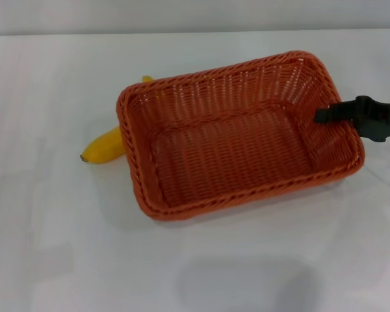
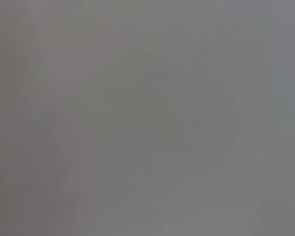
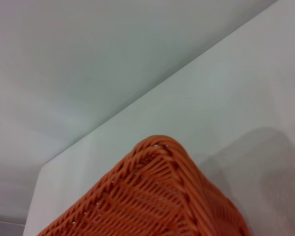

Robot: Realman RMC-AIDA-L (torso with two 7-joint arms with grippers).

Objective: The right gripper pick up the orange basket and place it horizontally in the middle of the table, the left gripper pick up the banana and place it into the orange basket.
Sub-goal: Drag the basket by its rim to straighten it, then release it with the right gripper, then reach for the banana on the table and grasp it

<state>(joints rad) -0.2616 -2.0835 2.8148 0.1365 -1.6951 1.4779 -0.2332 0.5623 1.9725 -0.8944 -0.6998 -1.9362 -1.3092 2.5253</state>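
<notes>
A: Head view showed the basket (image 1: 237, 133) sitting near the middle of the white bench (image 1: 65, 247), its long side running roughly across the view but turned a little, the far right corner pushed back.

B: And the right end effector (image 1: 322, 116)?

A: It came in from the right edge, black, with its tip at the basket's right short rim. Whether its fingers were apart or pinched on the rim, I could not tell; only one dark piece showed over the wicker.

B: Was the basket lifted?

A: A soft shadow lay on the bench in front of it and beneath it, but I could not say for sure that it was off the surface.

B: Where was the banana (image 1: 104, 147)?

A: On the bench at the basket's left end, partly hidden behind that wall, dark tip pointing left. It was outside the basket, which held nothing.

B: The wrist cameras?

A: Right wrist view had one rounded basket corner (image 3: 160, 196) close up, with bench (image 3: 226, 98) beyond it. Left wrist view was a plain grey blur, and the left end effector appeared nowhere.
</notes>
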